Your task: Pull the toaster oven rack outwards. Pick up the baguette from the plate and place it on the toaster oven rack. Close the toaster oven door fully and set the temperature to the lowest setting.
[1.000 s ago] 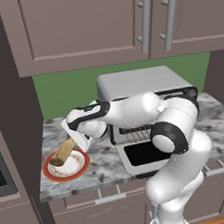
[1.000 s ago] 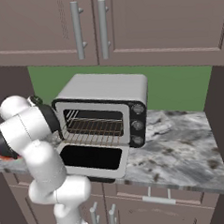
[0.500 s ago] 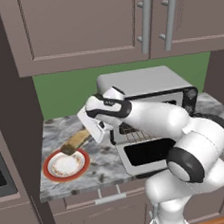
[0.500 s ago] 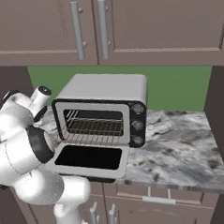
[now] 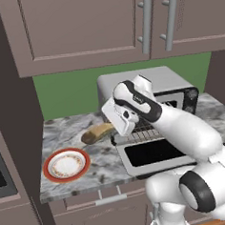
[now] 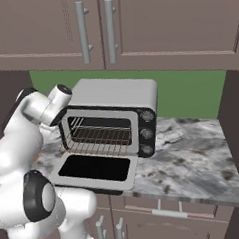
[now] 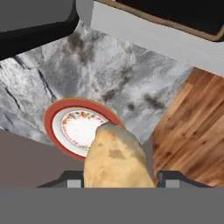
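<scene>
We have the baguette (image 5: 98, 132) clamped in the gripper (image 5: 116, 125), lifted clear of the plate (image 5: 66, 164) and hanging above the counter (image 5: 104, 165) between the plate and the oven (image 5: 148, 90). The loaf sticks out sideways from the jaws toward the plate side, held by one end, probably because that end was the easiest to take off the plate.

The door (image 5: 153, 154) lies dropped flat and the rack (image 5: 142, 133) sits inside the oven, so we judge the carry to the rack is the step in hand; the loaf will need swinging round to lie along the bars.

The left base view gives us the grip and the bare plate behind. The right base view, from the other side, shows the oven (image 6: 115, 99) front square on: the rack (image 6: 100, 140) in the cavity, the door (image 6: 94, 169) open below and the knobs (image 6: 147, 132) at the right, which the arm partly hides in the left view. The hand view looks down past the baguette (image 7: 116, 159) onto the plate (image 7: 76, 127) far beneath, confirming the lift.
</scene>
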